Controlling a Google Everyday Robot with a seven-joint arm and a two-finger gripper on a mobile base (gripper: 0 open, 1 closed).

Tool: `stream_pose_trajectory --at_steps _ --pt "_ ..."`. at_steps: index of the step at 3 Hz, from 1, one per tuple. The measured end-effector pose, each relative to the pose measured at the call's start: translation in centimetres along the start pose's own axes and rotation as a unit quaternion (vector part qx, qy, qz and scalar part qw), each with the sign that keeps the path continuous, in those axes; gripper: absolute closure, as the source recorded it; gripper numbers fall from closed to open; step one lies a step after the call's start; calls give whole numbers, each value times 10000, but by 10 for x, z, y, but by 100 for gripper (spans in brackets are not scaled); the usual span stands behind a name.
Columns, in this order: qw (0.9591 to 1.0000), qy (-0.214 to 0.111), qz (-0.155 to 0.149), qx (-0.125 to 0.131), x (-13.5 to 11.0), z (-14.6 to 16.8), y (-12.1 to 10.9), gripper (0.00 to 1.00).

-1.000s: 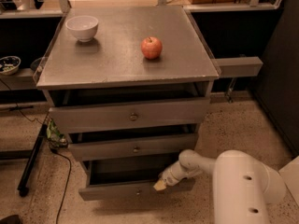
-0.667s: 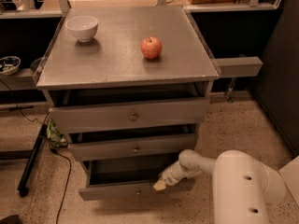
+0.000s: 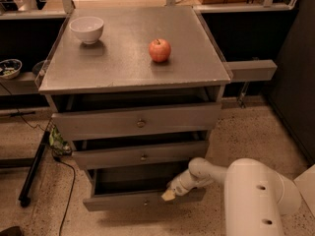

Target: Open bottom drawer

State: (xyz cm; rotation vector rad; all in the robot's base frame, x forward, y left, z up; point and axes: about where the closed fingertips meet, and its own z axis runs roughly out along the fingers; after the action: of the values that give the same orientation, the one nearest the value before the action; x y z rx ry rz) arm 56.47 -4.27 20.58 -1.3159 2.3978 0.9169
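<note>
The bottom drawer (image 3: 118,202) stands partly pulled out, its front's top edge right at the gripper (image 3: 169,194). Whether the gripper clamps that edge, I cannot tell. Some pulling probably remains.

White gripper (image 3: 170,194) at grey bottom drawer (image 3: 118,201)
</note>
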Motion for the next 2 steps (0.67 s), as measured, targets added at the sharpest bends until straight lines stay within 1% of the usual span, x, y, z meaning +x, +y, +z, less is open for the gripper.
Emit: stream_pose_trajectory --at_steps 1,2 --pt "10000 0 0 0 0 0 0 19" --pt "10000 0 0 -1 0 0 0 0"
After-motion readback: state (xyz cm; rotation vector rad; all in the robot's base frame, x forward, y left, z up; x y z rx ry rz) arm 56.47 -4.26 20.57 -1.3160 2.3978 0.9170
